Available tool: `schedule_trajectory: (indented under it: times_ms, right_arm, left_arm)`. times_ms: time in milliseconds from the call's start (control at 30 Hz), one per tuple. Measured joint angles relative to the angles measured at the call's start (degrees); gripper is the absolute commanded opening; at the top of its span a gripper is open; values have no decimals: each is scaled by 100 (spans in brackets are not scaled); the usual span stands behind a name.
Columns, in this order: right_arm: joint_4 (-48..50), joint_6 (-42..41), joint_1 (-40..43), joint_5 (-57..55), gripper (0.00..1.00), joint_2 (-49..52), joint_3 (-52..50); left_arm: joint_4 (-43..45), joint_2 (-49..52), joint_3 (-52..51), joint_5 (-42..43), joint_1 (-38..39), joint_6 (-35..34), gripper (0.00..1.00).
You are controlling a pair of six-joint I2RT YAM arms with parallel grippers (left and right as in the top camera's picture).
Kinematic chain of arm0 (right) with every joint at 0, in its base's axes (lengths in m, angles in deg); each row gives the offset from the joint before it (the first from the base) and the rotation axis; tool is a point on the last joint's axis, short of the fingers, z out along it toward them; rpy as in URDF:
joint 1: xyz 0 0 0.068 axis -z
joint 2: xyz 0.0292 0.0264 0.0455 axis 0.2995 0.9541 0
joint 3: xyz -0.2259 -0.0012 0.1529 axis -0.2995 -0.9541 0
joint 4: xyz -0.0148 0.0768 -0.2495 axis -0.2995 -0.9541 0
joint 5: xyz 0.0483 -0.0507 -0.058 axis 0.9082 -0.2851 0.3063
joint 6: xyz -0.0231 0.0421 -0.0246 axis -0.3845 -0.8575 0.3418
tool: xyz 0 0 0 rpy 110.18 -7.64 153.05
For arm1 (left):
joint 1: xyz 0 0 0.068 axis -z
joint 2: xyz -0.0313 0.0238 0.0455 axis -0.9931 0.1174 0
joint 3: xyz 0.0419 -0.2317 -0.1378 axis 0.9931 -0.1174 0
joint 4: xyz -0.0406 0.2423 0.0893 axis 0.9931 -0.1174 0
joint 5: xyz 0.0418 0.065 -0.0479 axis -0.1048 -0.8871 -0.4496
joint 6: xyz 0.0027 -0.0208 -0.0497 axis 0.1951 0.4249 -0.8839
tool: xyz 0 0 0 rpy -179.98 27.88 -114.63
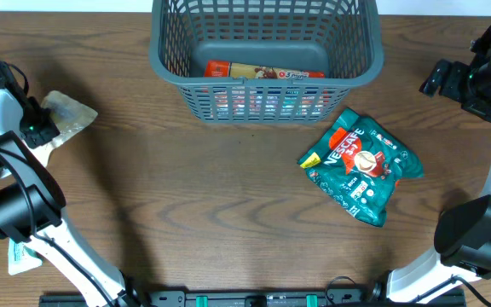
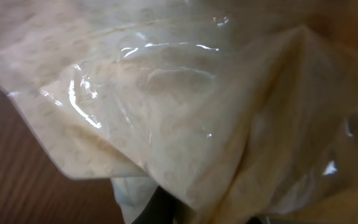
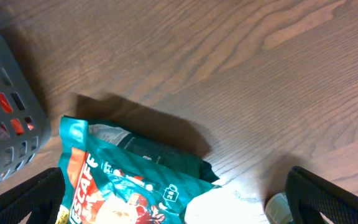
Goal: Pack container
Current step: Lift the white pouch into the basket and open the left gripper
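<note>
Presently: left gripper (image 1: pixel 43 128) on pale bag (image 1: pixel 68 113), grip we cannot tell; right gripper (image 3: pixel 173 202) agape, empty; lift above container (image 1: pixel 262 83) rim.

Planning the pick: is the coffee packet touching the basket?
Apart. Right wrist view shows a strip of bare table between the coffee packet and the basket.

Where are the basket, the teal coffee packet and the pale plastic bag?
Basket (image 1: pixel 228 83), overhead view, on the front rim.
Coffee packet (image 1: pixel 361 166), overhead view, middle of its printed face.
Plastic bag (image 1: pixel 71 115), overhead view, centre of the crumpled film.
</note>
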Motion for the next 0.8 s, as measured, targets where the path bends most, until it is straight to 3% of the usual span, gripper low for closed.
schedule_trajectory:
  times_ms: [200, 500, 633, 800]
  right_arm:
    - [13, 11, 0, 0, 99, 0, 0]
    - [-24, 44, 0, 0, 99, 0, 0]
    - [-7, 111, 0, 0, 99, 0, 0]
    - [13, 149, 0, 0, 99, 0, 0]
  left_arm:
    - [111, -348, 284, 212, 282, 1635, 6]
    - [1377, -2662, 592, 911, 1303, 4463, 6]
    - [1657, -3451, 651, 1132, 2103, 6035, 6]
    - [1626, -3733, 660, 1364, 3353, 8601, 10]
